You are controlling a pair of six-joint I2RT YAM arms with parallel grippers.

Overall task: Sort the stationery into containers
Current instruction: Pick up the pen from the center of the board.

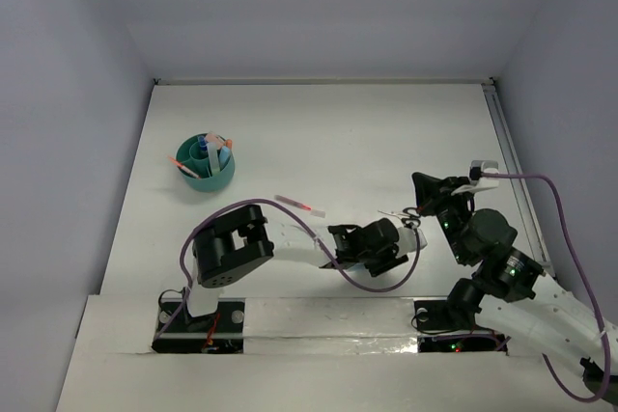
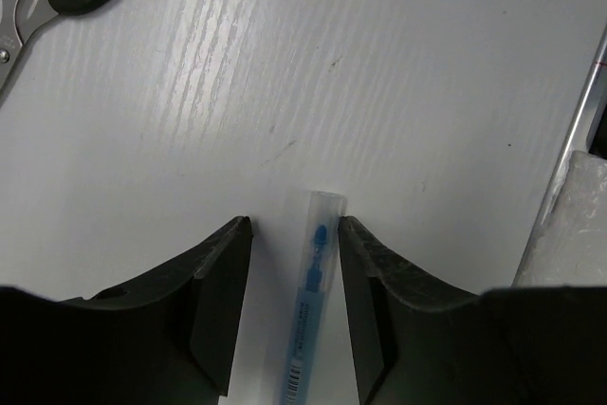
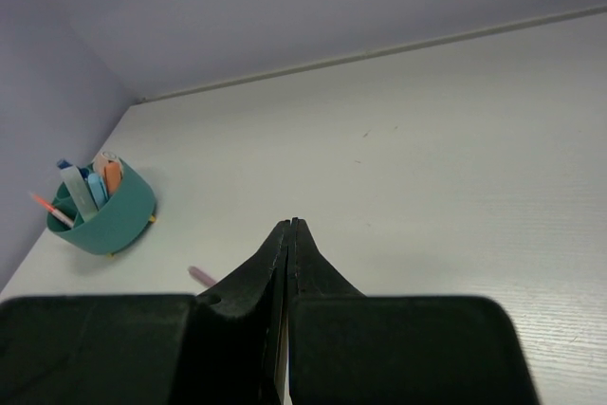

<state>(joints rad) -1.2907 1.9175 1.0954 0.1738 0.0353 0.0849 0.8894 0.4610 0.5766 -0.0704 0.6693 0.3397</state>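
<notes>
White table (image 1: 386,132) boxed in by pale grey walls (image 1: 68,142). Seen from overhead, the teal pot (image 1: 217,180) stands toward 10 o'clock, well apart from both arms, with orange, blue and pale pens upright in it and a slim pink-red one leaning out. A pink pen (image 1: 299,206) lies flat near the middle. At about 4 o'clock, black-handled scissors (image 1: 401,212) lie just beside the left gripper (image 1: 410,238).

The left wrist camera shows that gripper's fingers (image 2: 223,301) spread, down at the tabletop either side of a blue pen (image 2: 313,301) with a clear cap pointing to 12 o'clock; they are not pinching it. The scissors sit at 11 o'clock there.

The right gripper (image 3: 287,234) has its fingers pressed together on nothing, held above the table, with the pot at its 9 o'clock.
</notes>
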